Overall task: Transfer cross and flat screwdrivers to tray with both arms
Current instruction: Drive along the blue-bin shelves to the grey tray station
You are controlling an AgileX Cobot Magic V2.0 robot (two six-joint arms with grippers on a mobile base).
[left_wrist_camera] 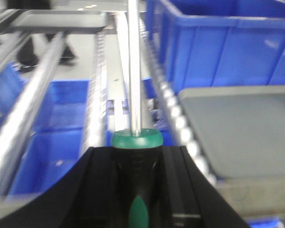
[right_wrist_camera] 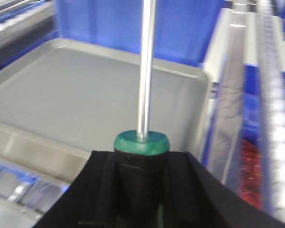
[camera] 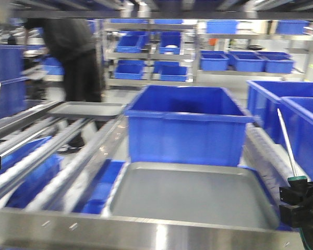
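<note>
Your left gripper [left_wrist_camera: 135, 159] and right gripper [right_wrist_camera: 141, 164] each clamped a screwdriver [left_wrist_camera: 134, 71] — the tray [camera: 198, 198] lay empty, seemingly — both placements not yet made.

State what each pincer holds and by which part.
Left pincer grips a black-and-green-handled, silver-shafted screwdriver by its handle; right pincer grips a matching screwdriver likewise.

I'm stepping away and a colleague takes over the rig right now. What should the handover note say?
Left gripper: shut on the left screwdriver by its handle, left of the tray.
Right gripper: shut on the right screwdriver by its handle, at the tray's right side.
Tray: nothing in it.
Done: both screwdrivers are picked up.
Left: bring each over the tray and release.
</note>
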